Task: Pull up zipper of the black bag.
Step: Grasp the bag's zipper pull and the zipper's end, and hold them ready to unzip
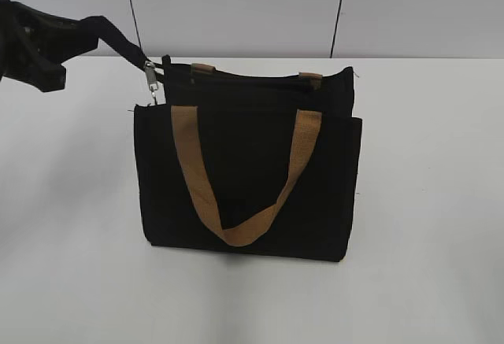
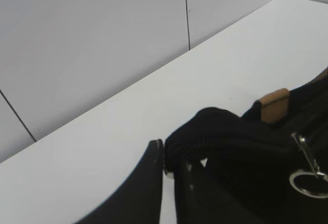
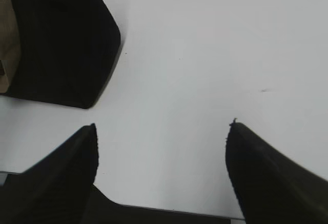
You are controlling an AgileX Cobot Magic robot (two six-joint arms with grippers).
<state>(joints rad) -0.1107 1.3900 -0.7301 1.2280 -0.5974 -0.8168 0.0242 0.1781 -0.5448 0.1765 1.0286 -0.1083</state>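
Note:
The black bag [image 1: 244,179] stands upright on the white table, with tan handles across its front. The silver zipper pull [image 1: 150,76] hangs at the bag's top left corner. It also shows in the left wrist view [image 2: 307,170], by the bag [image 2: 266,183]. My left gripper [image 1: 93,26] is up and to the left of that corner. In the left wrist view its jaws [image 2: 165,155] are shut on a black fabric tab [image 2: 215,129] at the end of the zip track, not on the pull. My right gripper [image 3: 163,126] is open and empty over bare table, with a bag corner [image 3: 61,44] to its upper left.
The white table [image 1: 425,202] extends around the bag on all sides. A pale panelled wall [image 1: 236,5] runs behind the table's far edge. The right gripper does not show in the exterior view.

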